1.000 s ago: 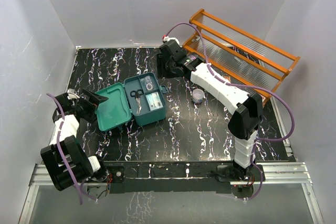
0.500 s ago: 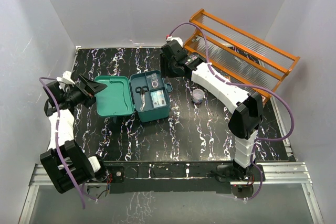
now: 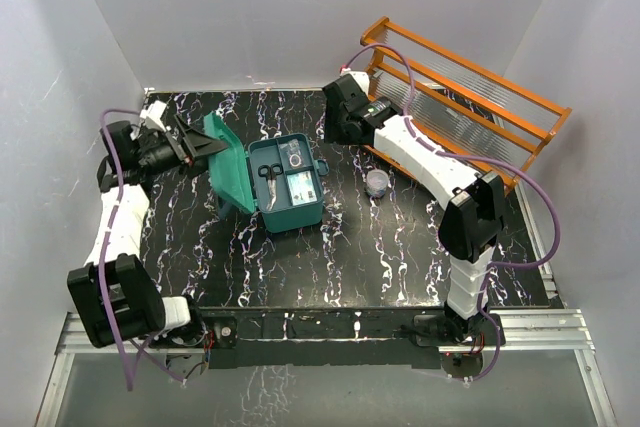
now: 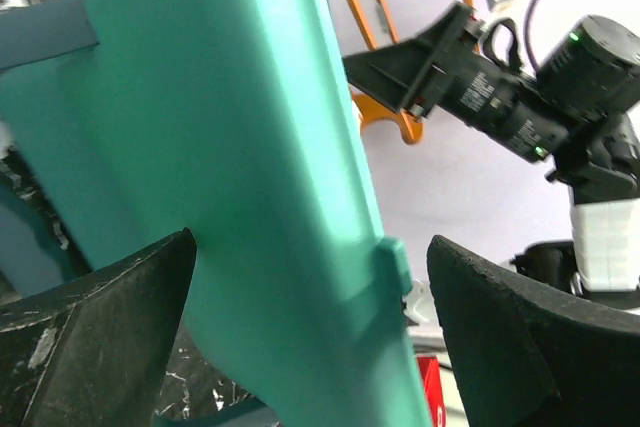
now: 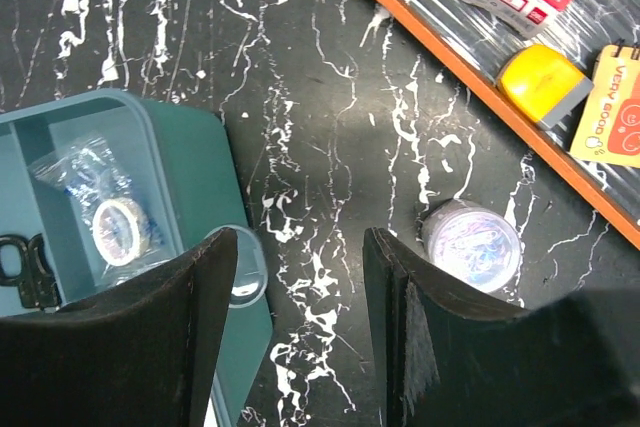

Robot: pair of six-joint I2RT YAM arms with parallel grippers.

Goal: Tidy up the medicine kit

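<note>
Teal medicine kit lid now raised | left tool apart | right tool apart

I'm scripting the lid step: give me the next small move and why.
Probably tip the lid over onto the box with the left claw: the lid stands nearly upright between its open fingers, and scissors and tape already lie inside.

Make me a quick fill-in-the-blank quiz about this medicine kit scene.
The black-handled ____ lie inside the medicine kit. Its raised ____ stands between the left jaws. The small round container sits between the kit and the ____ rack. The right jaws hold ____.
Missing words: scissors; lid; orange; nothing.
</note>
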